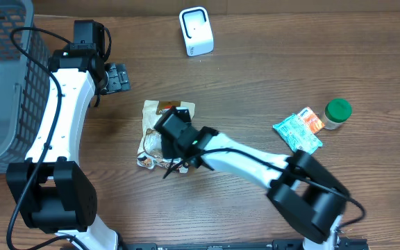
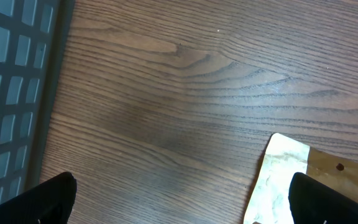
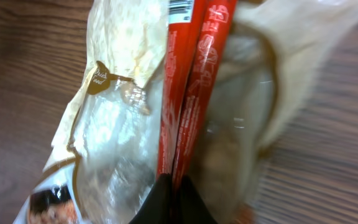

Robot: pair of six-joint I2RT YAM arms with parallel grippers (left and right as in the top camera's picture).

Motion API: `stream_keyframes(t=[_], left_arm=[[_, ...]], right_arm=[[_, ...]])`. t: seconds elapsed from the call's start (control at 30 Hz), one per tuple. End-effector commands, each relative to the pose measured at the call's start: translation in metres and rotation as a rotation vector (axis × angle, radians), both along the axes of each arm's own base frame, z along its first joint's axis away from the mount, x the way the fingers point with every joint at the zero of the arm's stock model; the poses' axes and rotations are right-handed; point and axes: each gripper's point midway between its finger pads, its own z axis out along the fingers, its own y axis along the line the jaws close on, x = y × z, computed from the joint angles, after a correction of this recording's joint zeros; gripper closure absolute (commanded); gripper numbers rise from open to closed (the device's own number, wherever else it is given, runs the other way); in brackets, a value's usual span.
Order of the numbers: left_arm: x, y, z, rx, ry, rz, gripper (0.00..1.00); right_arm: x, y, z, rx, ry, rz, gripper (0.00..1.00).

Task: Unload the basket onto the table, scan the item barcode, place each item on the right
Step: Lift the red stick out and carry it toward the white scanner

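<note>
While the overhead camera looks down, the right gripper (image 1: 174,142) sits on the snack packet (image 1: 151,111) mid-table, well apart from the white scanner (image 1: 196,31). The left gripper (image 1: 119,78) hangs beside the basket (image 1: 5,83).

Left wrist: jaws spread wide over bare table (image 2: 166,93), snack packet corner at lower right.

Right wrist: jaws pinched together on the snack packet's red strip (image 3: 191,93), with a barcode (image 3: 180,6) at its top end.

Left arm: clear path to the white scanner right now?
Probably yes: the left arm has open, empty jaws, only bare table lies between them and the white scanner, and the right arm is down at the snack bag.
</note>
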Motion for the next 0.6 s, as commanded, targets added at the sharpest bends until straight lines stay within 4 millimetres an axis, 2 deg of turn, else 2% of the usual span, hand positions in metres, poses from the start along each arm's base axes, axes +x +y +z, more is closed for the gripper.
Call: stream_keyframes(t=[0.0, 0.13, 0.2, 0.37, 0.47, 0.57], left_arm=[[0.003, 0.003, 0.002, 0.007, -0.01, 0.017, 0.0], [0.003, 0.003, 0.002, 0.007, -0.01, 0.017, 0.0], [0.003, 0.003, 0.002, 0.007, -0.01, 0.017, 0.0], [0.003, 0.003, 0.002, 0.007, -0.01, 0.017, 0.0], [0.003, 0.003, 0.002, 0.007, -0.01, 0.017, 0.0], [0.003, 0.003, 0.002, 0.007, -0.01, 0.017, 0.0]], right_arm=[[0.006, -0.004, 0.07, 0.068, -0.132, 0.131, 0.96], [0.0, -0.021, 0.108, 0.017, -0.242, 0.287, 0.96], [-0.011, -0.025, 0.113, -0.024, -0.272, 0.438, 0.96], [-0.04, -0.033, 0.101, -0.071, -0.252, 0.776, 0.96], [-0.043, -0.049, 0.094, -0.105, -0.232, 0.875, 0.96], [-0.039, -0.065, 0.09, -0.125, -0.209, 0.898, 0.96]])
